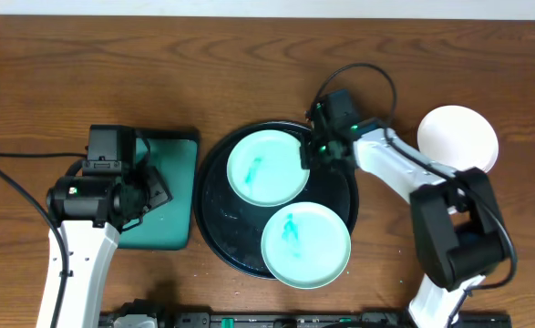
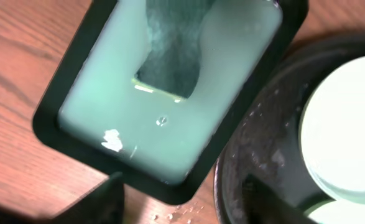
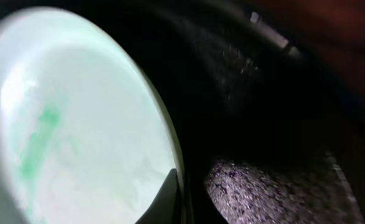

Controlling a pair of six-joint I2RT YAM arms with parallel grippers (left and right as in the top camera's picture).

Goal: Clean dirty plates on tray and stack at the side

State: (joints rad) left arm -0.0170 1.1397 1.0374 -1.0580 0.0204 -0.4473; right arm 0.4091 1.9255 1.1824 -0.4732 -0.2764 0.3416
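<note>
The black round tray [image 1: 214,205] holds two mint-green plates with teal smears: a far one [image 1: 262,169] and a near one [image 1: 305,244]. A white plate [image 1: 457,137] lies on the table to the right, off the tray. My right gripper [image 1: 324,150] is at the far plate's right rim. In the right wrist view its fingers [image 3: 185,202] are shut on the rim of that smeared plate [image 3: 76,124]. My left gripper [image 1: 156,187] hovers over the teal tray; its fingers [image 2: 182,208] are open and empty.
The rectangular teal-green tray [image 1: 171,150] stands left of the black tray, with liquid and a dark sponge [image 2: 170,56] in it. Water drops lie on the wood between the trays [image 2: 188,208]. Cables run at the far left and behind the right arm.
</note>
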